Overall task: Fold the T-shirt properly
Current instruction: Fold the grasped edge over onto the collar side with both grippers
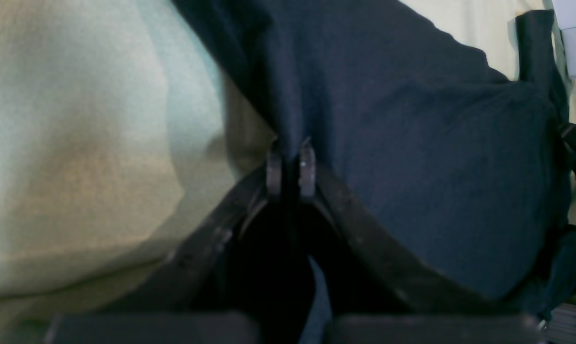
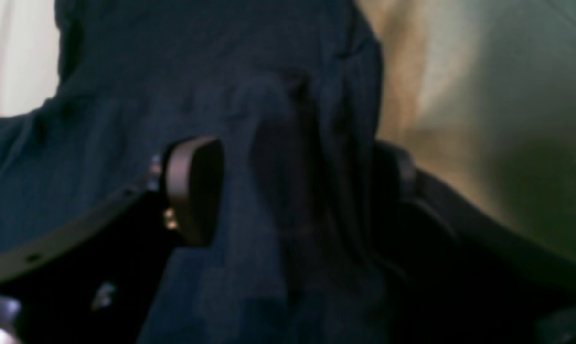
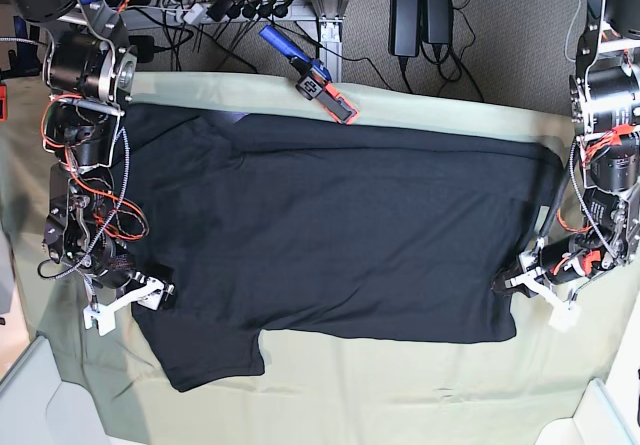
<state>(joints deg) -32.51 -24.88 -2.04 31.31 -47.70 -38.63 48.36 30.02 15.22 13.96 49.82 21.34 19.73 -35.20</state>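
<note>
The black T-shirt lies spread flat on the pale green cloth, one sleeve pointing to the near left. At the shirt's right edge my left gripper is shut on the fabric; the left wrist view shows its fingertips pinched together on a ridge of the T-shirt. My right gripper stands at the shirt's left edge. In the right wrist view its pads are wide apart, so the right gripper is open with a raised fold of the T-shirt between them.
An orange and blue tool lies at the table's back edge, close to the shirt's top. Cables and power bricks sit on the floor behind. Pale bins stand at the near corners.
</note>
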